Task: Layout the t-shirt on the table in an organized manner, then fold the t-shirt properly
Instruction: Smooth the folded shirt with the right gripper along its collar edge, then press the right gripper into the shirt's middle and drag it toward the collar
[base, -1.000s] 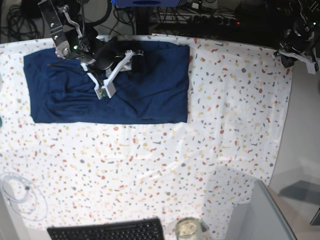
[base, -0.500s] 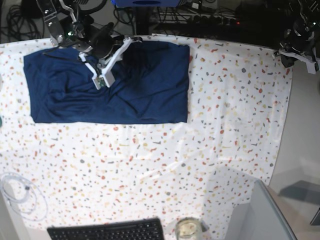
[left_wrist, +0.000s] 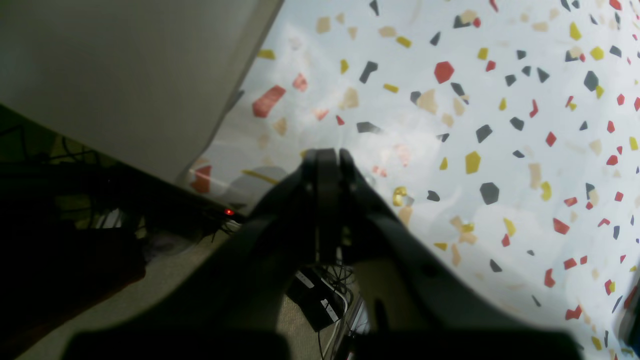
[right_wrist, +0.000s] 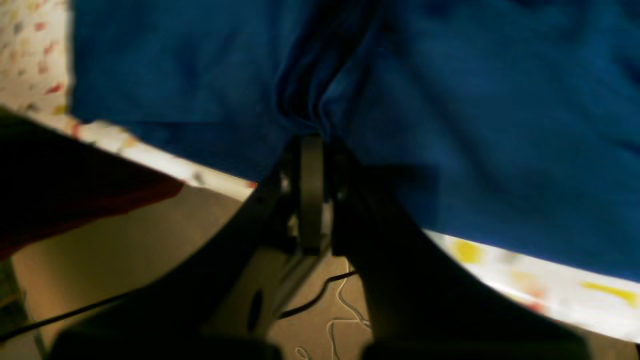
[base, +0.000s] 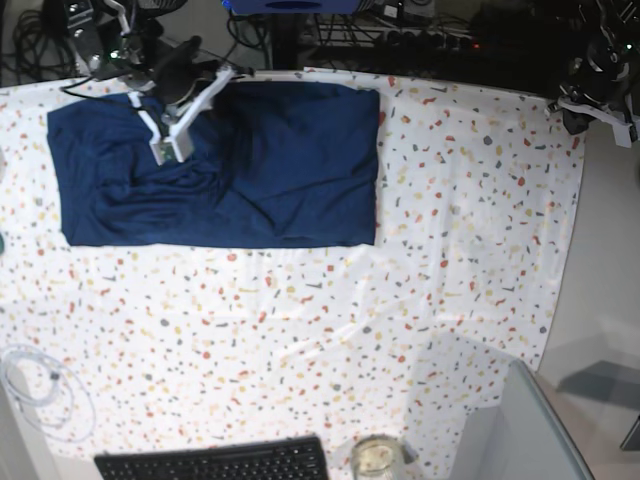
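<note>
1. right hand (right_wrist: 312, 142) is pinched together on a bunched ridge of the t-shirt (base: 250, 170) well in from the shirt's far edge.
2. the t-shirt lies as a broad rectangle in the far left part of the worktop as the base view shows it, looks part folded; creases run across it near the pinch.
3. left hand (left_wrist: 327, 160) is closed with nothing in it, parked over the opposite far corner of the worktop, well apart from the shirt.
4. step in hand, my read: carry the pinched cloth over for a fold. judgement: lift just enough that the cloth clears the layer below, pull straight across so the fold lands parallel to the near edge, go slow since the thin knit drags and wrinkles.
5. risk, my guess: a one-point pinch lets the rest of the cloth sag, so the fold may come out skewed.
6. right wrist view shows the pleats gathered at the fingertips and the worktop's lip just beneath; the base view shows the fingertips too, uncovered over the cloth.
7. base view alone shows the whole shirt outline, plus a keyboard (base: 215, 462) and a glass jar (base: 377, 458) at the near edge.
</note>
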